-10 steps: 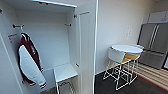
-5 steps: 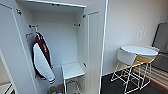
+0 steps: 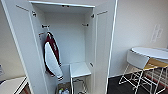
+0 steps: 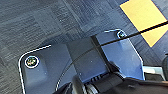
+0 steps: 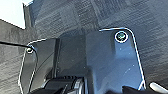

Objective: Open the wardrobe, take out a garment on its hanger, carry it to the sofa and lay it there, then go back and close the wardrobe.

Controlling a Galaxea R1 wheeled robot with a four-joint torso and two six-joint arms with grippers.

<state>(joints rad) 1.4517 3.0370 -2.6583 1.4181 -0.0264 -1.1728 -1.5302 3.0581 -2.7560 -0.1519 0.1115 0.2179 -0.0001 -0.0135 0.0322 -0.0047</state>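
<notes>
**A:** What surrounds the wardrobe (image 3: 67, 47)?

**B:** It stands tall and upright with both doors swung wide, opening toward the camera. To its right, against the wall, are a round white table (image 3: 151, 52) and a white chair (image 3: 136, 66) with wire legs. Nothing stands in front of the opening.

**A:** What's inside?

**B:** A maroon jacket (image 3: 52, 56) with white sleeves hangs lengthwise at the left. A small white shelf (image 3: 79, 69) sits low at the right, with clutter beneath it.

**A:** And the wrist views?

**B:** Both look down at dark carpet; the left one also catches a yellow floor patch (image 4: 145, 18). Whether either gripper's jaws are spread or closed, I cannot tell.
</notes>
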